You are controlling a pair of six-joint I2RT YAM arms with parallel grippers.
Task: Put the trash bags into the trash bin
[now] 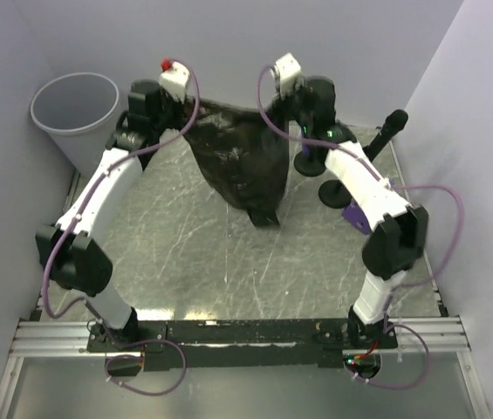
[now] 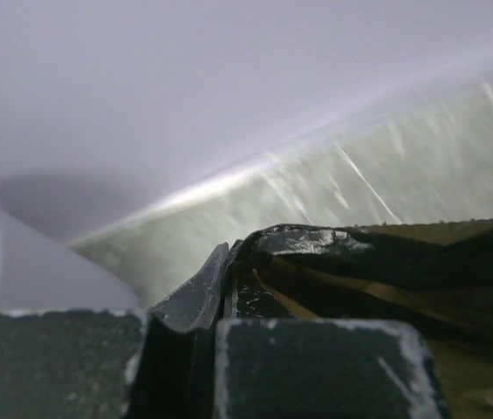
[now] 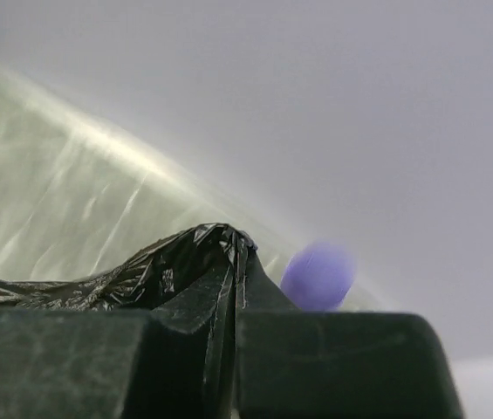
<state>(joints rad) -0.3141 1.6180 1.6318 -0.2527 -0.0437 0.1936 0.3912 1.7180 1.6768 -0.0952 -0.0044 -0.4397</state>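
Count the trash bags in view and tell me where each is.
1. The black trash bag hangs over the table, pinched between the left end effector and right end effector, right of the trash bin. More could be hidden.

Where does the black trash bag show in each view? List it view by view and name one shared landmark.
Top external: trash bag at upper centre, wide at the top and narrowing downward.
Left wrist: lower right, along the bottom edge.
Right wrist: lower left to centre.
Shared landmark: the scratched table, behind the bag in both wrist views.
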